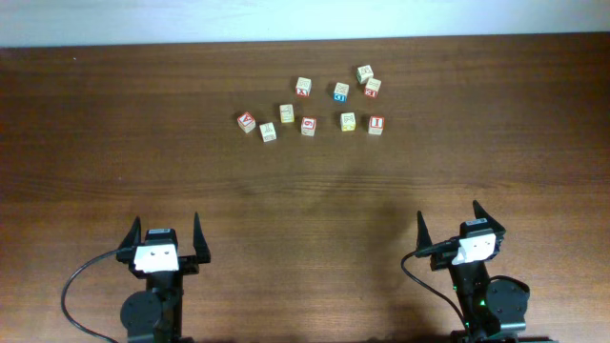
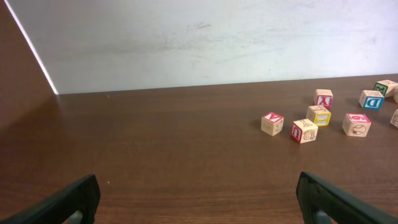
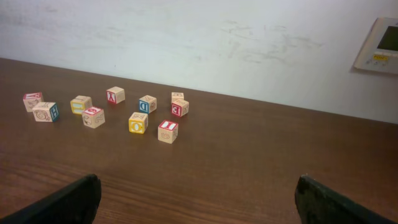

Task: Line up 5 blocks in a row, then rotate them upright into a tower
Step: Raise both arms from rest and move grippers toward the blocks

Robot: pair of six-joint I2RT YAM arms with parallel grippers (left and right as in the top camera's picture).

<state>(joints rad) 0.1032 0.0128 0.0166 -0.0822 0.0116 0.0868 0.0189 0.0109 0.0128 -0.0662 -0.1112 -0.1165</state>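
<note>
Several small pale-wood blocks lie scattered at the far middle of the table. Among them are a red "I" block (image 1: 376, 123) (image 3: 168, 131), a yellow-marked block (image 1: 348, 121) (image 3: 138, 122) and red-marked blocks (image 1: 247, 122) (image 2: 272, 123) (image 1: 308, 126) (image 1: 303, 88). A blue-marked cube (image 1: 340, 91) (image 3: 147, 103) (image 2: 372, 99) sits with them. My left gripper (image 1: 167, 229) (image 2: 198, 182) and right gripper (image 1: 449, 217) (image 3: 198, 182) hover near the front edge, well short of the blocks. Both are open, with only bare table between their fingers.
A pale wall runs behind the table's far edge (image 2: 186, 87). A wall panel (image 3: 380, 45) hangs at the upper right in the right wrist view. Dark wood tabletop (image 1: 305, 200) lies between the grippers and the blocks.
</note>
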